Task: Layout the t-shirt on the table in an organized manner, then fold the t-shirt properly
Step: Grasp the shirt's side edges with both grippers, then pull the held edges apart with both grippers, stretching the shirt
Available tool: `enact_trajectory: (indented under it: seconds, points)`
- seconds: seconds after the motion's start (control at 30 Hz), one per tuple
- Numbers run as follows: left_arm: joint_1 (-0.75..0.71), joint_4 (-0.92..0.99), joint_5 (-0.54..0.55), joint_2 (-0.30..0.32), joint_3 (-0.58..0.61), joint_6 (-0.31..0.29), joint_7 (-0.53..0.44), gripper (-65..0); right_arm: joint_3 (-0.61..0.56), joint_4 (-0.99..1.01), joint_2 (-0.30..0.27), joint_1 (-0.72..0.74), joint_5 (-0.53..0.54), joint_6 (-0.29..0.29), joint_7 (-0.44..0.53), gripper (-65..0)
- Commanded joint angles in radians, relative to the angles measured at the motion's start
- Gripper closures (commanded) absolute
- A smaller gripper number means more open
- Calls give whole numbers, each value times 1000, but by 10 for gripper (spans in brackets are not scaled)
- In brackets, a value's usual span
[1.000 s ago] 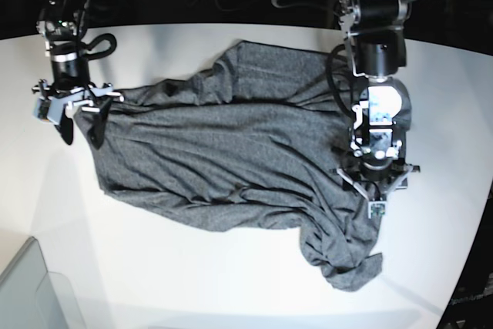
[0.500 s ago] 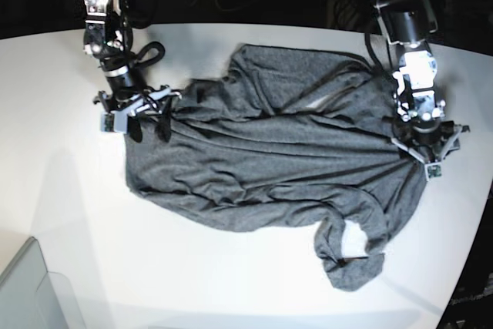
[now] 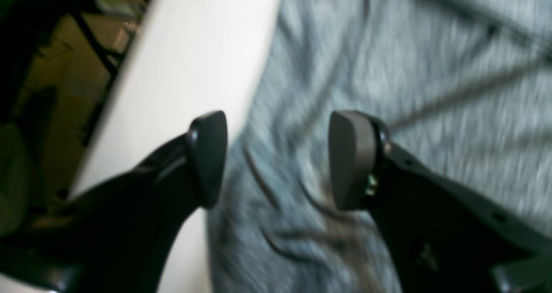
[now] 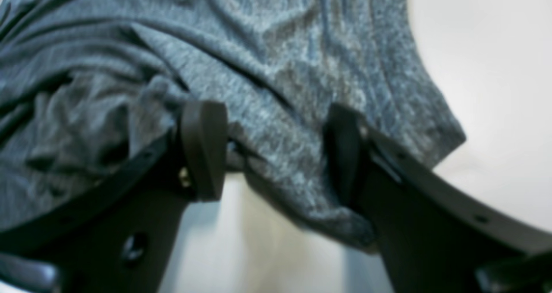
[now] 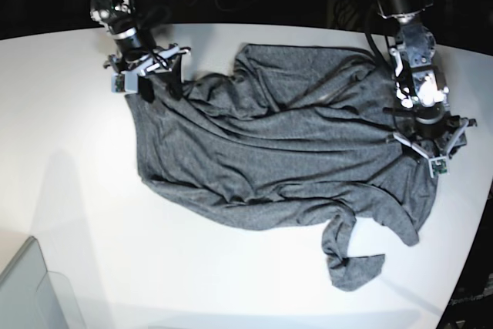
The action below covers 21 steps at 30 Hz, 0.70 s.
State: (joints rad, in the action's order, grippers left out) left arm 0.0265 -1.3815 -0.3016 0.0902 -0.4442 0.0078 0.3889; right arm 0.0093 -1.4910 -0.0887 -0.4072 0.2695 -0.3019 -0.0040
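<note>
The t-shirt [image 5: 277, 152] lies rumpled across the white table [image 5: 69, 190], one sleeve twisted at the near edge. Farther back, the left pincer [image 5: 428, 142] and right pincer [image 5: 152, 76] each straddle its cloth, jaws apart.

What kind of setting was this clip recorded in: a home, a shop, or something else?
Most likely a robotics lab or test bench, not a home. A bare glossy white table holds only a grey t-shirt, two robot arms reach in from a dark, cable-strewn back edge, and a translucent bin corner sits nearby.
</note>
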Motion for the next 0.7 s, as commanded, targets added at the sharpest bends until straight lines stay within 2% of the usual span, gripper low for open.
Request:
enact_trajectory:
  seconds: [0.0, 0.13, 0.27, 0.43, 0.67]
  points:
    - [17, -28, -3, -10, 2, 7, -20, -359, -1, -36, -4, -25, 0, -3, -18, -373]
    - [71, 7, -3, -23, 6, 7, -20, -360, 10, -165, -4, -80, 0, -1, -18, -373]
    - [117, 153, -3, -17, 41, 7, -29, -361, 53, -254, 2, -75, 0, 2, -21, -374]
    - [140, 273, -3, 10, 37, 7, -31, -361, 56, -213, -6, 58, -17, 4, -26, -378]
    - [129, 274, -3, 21, 32, 7, -31, -361, 71, -23, 0, 282, -316, 2, -26, -468]
